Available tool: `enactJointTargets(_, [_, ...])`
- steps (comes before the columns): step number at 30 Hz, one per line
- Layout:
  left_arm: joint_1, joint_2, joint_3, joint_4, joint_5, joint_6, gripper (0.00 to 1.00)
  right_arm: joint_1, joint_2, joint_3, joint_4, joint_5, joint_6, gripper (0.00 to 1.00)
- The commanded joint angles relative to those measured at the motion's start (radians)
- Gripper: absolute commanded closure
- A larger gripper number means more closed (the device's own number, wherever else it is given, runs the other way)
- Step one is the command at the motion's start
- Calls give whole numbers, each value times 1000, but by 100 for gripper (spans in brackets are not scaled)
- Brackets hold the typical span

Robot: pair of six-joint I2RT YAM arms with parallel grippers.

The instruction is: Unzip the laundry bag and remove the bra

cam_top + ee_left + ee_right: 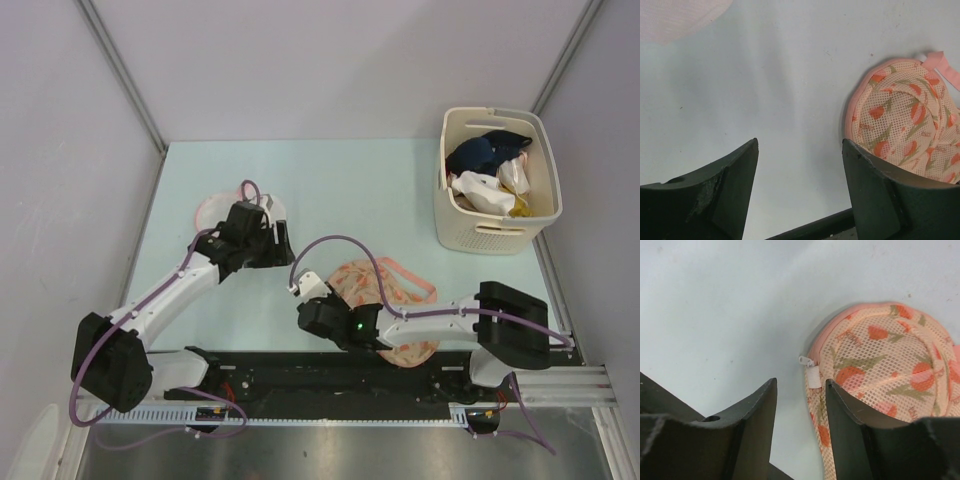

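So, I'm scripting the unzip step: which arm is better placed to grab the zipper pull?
Right. The right gripper is open just short of the white zipper pull on the laundry bag. The left gripper is open over bare table, the bag off to its side.

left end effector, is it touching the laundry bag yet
Apart. The top view shows bare table between the left end effector and the laundry bag.

Bright, even overhead light; soft shadows under the arms; wrist views sharp, their near fingers slightly blurred
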Motion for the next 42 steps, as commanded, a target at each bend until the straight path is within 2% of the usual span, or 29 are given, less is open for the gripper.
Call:
enactJointTargets(1, [5, -3, 2, 25, 35, 10, 27, -12, -63, -12, -12, 19, -7, 52])
enactJointTargets(13, [5, 3, -9, 31, 53, 12, 24, -35, 78, -72, 43, 24, 27, 56])
enactJointTargets(16, [3, 0, -19, 42, 55, 12, 18, -46, 106, -92, 90, -8, 13, 66])
enactJointTargets(17, [5, 0, -18, 42, 59, 12, 17, -47, 110, -92, 97, -15, 7, 82])
enactJointTargets(19, [5, -3, -15, 37, 63, 13, 17, -47, 104, -92, 107, -16, 2, 100])
enactJointTargets(24, [3, -21, -27, 52, 139, 70, 16, -59, -26, -124, 135, -82, -28, 100])
enactJointTargets(26, [3, -29, -33, 55, 247, 104, 16, -85, -138, -142, 146, -148, -36, 100])
enactJointTargets(28, [-7, -58, -50, 66, 299, 134, 19, -105, -254, -165, 146, -217, -42, 100])
enactJointTargets(32, [-26, -121, -90, 129, 444, 161, 22, -171, -401, -176, 108, -352, -48, 100])
enactJointTargets(37, [-99, -121, -53, 151, 524, 204, 27, -236, -491, -177, 38, -452, -42, 100])
enactJointTargets(42, [-128, -116, 7, 178, 642, 190, 32, -250, -518, -180, -14, -449, -50, 100])
